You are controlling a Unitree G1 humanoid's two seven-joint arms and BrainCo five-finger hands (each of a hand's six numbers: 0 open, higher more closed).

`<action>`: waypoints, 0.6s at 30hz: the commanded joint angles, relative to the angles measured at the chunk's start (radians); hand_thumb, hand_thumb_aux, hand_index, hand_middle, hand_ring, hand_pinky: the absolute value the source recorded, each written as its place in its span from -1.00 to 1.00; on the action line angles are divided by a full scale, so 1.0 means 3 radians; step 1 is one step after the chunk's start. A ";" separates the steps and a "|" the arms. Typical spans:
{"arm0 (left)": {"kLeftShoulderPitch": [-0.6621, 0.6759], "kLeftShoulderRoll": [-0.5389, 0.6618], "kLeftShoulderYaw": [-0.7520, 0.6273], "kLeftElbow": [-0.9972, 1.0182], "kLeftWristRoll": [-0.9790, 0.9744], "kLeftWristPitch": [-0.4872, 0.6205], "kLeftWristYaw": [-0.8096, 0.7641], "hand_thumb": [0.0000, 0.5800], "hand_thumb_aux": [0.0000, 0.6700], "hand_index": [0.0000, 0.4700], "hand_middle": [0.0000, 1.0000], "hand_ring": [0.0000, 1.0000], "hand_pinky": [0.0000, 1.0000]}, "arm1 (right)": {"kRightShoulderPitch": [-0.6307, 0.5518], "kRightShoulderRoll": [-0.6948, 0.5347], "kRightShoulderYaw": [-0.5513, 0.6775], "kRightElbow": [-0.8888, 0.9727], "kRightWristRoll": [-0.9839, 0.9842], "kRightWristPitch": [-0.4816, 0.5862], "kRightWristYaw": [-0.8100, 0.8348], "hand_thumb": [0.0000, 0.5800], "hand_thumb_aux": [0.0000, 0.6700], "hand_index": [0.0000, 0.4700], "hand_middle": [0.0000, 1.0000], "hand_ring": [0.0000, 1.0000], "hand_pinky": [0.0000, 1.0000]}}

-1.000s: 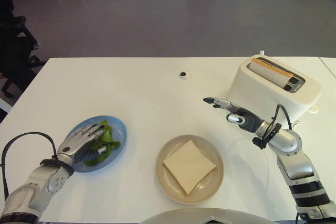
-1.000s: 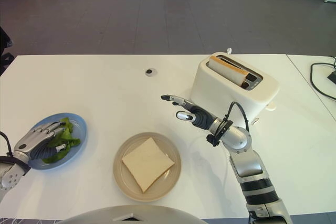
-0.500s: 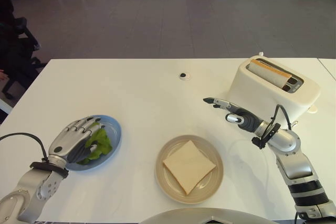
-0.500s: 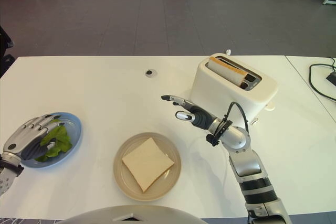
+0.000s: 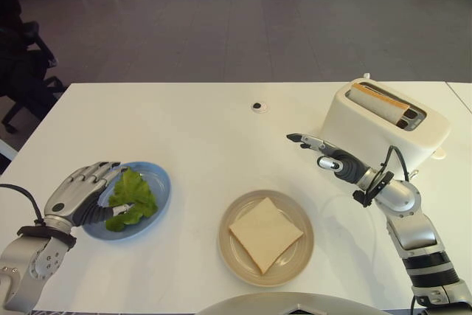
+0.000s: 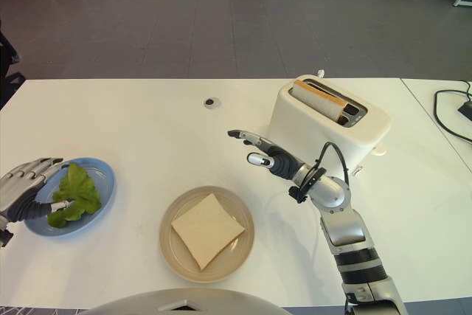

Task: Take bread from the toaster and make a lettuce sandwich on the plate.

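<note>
A white toaster (image 5: 387,125) stands at the back right with one slice of bread (image 5: 380,98) sticking out of its slot. In front of its left side my right hand (image 5: 328,161) hovers open, fingers stretched toward the left. A beige plate (image 5: 230,256) near the front middle carries one bread slice (image 5: 265,234). At the left, a leaf of lettuce (image 5: 131,197) lies on a blue plate (image 5: 156,215). My left hand (image 5: 77,195) is over that plate's left rim, its fingers and thumb open at the leaf's lower left edge.
A small round black-and-white fitting (image 5: 257,106) sits in the table at the back middle. A black cable (image 6: 459,111) lies on the neighbouring table at the right. Bare white tabletop stretches between the two plates and behind them.
My left hand has drawn back to the left, from over the lettuce to the plate's rim, and the leaf now shows spread out. The right hand has hardly moved.
</note>
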 commanded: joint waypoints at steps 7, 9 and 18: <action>-0.0082 0.0057 -0.0143 0.0201 -0.0082 -0.0149 0.0059 -1.00 -1.00 -1.00 -1.00 -1.00 -1.00 | -0.0030 -0.0034 -0.0036 0.0142 -0.0067 -0.0088 0.0013 -1.00 -1.00 -1.00 -1.00 -1.00 -1.00; -0.0092 0.0069 -0.0172 0.0171 -0.0035 -0.0122 0.0046 -0.61 -0.80 -0.80 -1.00 -1.00 -1.00 | -0.0028 -0.0039 -0.0041 0.0136 -0.0062 -0.0086 0.0016 -1.00 -1.00 -1.00 -1.00 -1.00 -1.00; -0.0164 0.0109 -0.0436 0.0218 0.0195 0.0006 0.0034 0.59 0.10 0.10 -1.00 -1.00 -1.00 | -0.0030 -0.0042 -0.0047 0.0125 -0.0058 -0.0087 0.0022 -1.00 -1.00 -1.00 -1.00 -1.00 -1.00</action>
